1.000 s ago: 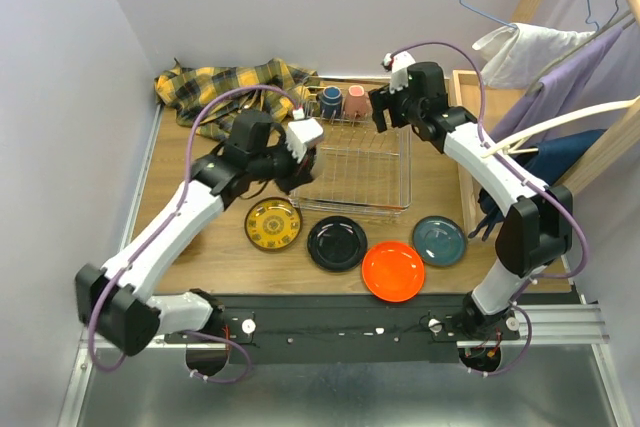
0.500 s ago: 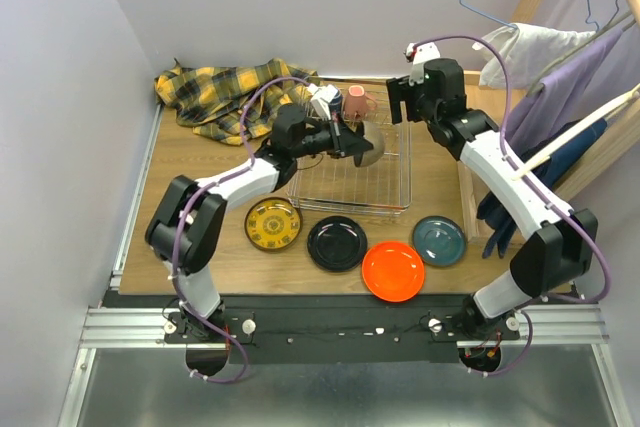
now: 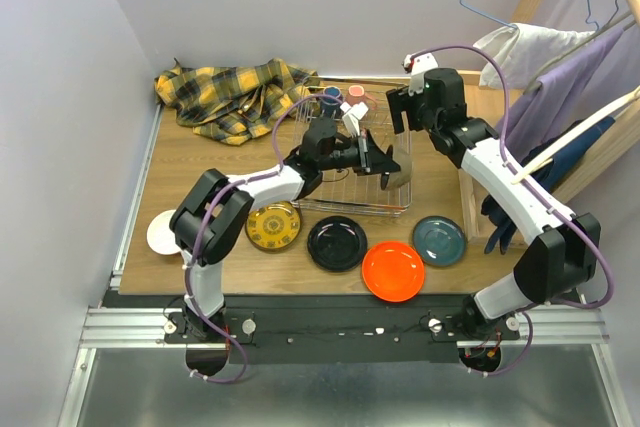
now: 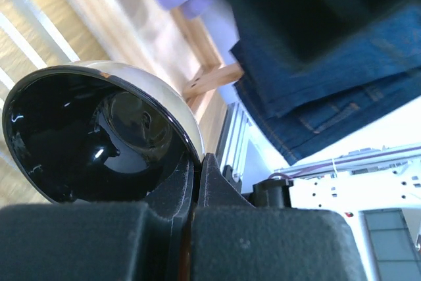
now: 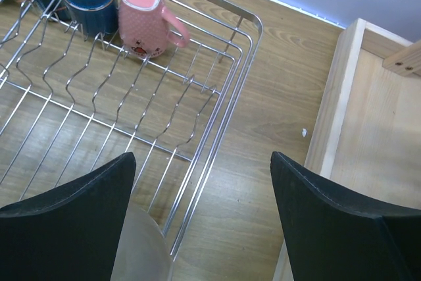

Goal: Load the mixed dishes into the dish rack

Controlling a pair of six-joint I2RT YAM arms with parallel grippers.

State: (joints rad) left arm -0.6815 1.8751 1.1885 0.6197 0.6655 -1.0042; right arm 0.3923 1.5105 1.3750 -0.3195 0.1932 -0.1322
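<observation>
Black-lined bowl [image 4: 99,136] clamped in outstretched left pincer [image 4: 196,170]; right pincer [image 5: 200,162] hovers spread wide.

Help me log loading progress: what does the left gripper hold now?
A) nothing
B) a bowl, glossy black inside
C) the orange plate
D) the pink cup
B: the left wrist view shows the left gripper pinching the rim of a bowl with a glossy black inside.
</observation>
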